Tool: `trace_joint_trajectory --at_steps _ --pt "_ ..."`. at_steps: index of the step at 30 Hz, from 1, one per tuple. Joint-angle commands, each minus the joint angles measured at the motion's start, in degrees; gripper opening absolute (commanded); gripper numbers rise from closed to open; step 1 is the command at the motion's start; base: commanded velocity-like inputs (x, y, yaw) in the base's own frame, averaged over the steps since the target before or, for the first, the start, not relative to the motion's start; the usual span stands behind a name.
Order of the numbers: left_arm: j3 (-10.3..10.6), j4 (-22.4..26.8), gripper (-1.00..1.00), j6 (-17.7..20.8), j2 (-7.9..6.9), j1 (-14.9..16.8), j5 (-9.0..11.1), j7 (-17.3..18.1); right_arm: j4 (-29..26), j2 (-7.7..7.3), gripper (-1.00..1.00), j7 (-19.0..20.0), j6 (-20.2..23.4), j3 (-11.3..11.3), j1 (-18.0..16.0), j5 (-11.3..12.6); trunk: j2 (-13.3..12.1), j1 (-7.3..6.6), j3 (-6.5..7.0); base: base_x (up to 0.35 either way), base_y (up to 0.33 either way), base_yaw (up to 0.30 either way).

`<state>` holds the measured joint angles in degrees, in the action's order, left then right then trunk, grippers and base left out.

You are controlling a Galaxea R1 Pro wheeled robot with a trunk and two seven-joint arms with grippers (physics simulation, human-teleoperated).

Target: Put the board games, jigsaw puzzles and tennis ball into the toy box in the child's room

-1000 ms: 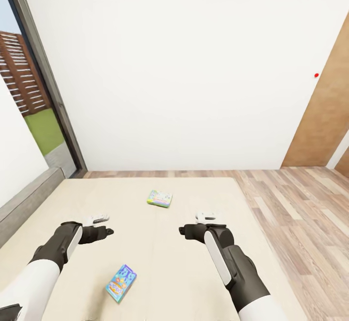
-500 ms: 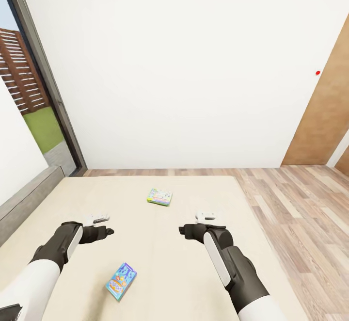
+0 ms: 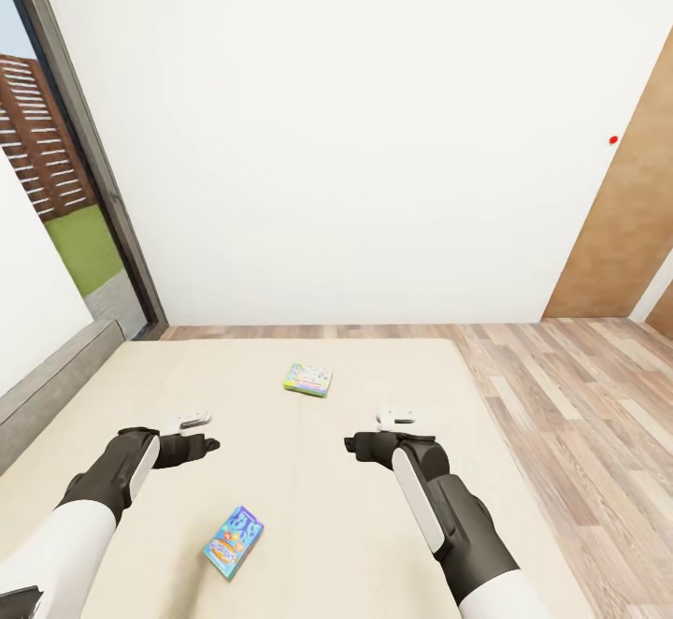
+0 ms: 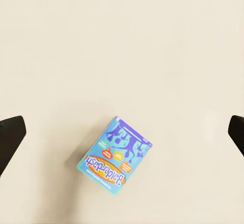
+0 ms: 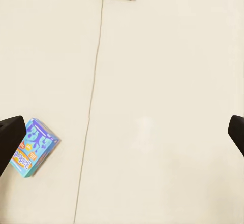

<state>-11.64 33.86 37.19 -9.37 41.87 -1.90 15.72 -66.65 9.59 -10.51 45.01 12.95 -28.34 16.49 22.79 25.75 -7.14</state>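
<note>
Left wrist view is looking straight down between two dark fingertips (image 4: 11, 135) standing wide apart at the frame's sides, nothing between them. The left gripper (image 3: 193, 432) is hovering above the cream bed surface (image 3: 308, 497), empty. Lying flat below it is the blue and purple board game box with an orange label (image 4: 117, 155), well clear of both fingers and turned at a slant to them. In the head view that same box (image 3: 234, 542) is resting near the bed's near edge, toward the left side, closer to the robot than the gripper itself.

The right gripper (image 3: 393, 430) is likewise hanging over the bed with its jaws spread and holding nothing; its dark fingers (image 5: 10, 137) are framing bare bedding crossed by a thin seam. A green-edged, pale pastel board game box (image 3: 308, 381) is lying flat near the middle of the bed, toward its far edge, ahead of both arms.

Judgement: both grippers are being held high and spread to survey and line up a descent. Neither game is yet grasped. The slanted box would probably call for a wrist turn before closing.
</note>
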Motion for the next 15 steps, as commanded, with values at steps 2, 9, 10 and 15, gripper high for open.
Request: trace_joint_trajectory --at_steps 2,9,10,15 --pt "-0.2 0.1 1.0 0.3 0.06 0.0 -0.2 0.4 -0.1 -0.01 1.0 -0.6 0.2 0.1 -0.1 0.6 0.1 0.04 -0.25 0.0 0.0 0.0" --pt "-0.2 0.1 1.0 0.3 0.06 0.0 -0.2 0.4 0.0 -0.01 1.0 -0.6 0.2 0.0 -0.1 0.6 0.1 0.04 -0.84 0.0 0.0 0.0" --pt "-0.3 0.1 1.0 0.3 0.06 0.0 -0.2 0.4 0.0 -0.01 1.0 -0.6 0.2 0.0 -0.1 0.6 0.1 0.04 -0.93 0.0 0.0 0.0" --pt "-0.2 0.1 1.0 0.3 0.05 0.0 -0.2 0.4 0.0 -0.01 1.0 -0.6 0.2 -0.1 -0.1 0.7 0.1 0.04 -1.38 0.0 0.0 0.0"
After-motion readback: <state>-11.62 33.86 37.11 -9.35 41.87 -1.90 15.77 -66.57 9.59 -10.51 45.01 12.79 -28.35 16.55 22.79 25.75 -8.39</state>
